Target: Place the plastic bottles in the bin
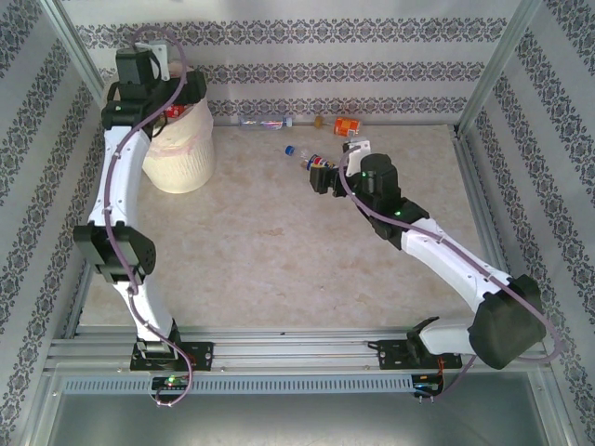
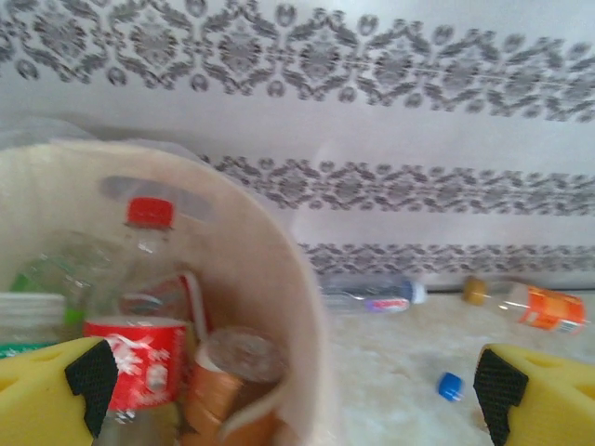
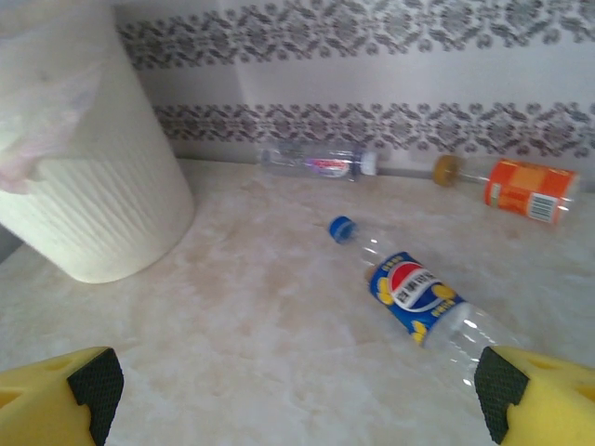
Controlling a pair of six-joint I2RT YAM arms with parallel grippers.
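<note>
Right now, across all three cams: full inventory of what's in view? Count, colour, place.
bin: one, cream-white, pinkish liner, far left of table
bottles in bin: at least three, red label and cap, green, brownish; rest unclear
blue-label bottle: one, clear, blue cap, lying mid-table ahead of right tool
orange-label bottle: one, amber cap, lying along back wall
clear bottle: one, white cap, along back wall, left of the orange one
table: one, beige marbled
walls: grey-white patterned, three sides
left tool: one, yellow fingers, open, above the bin
right tool: one, yellow fingers, open, empty, high over table
</note>
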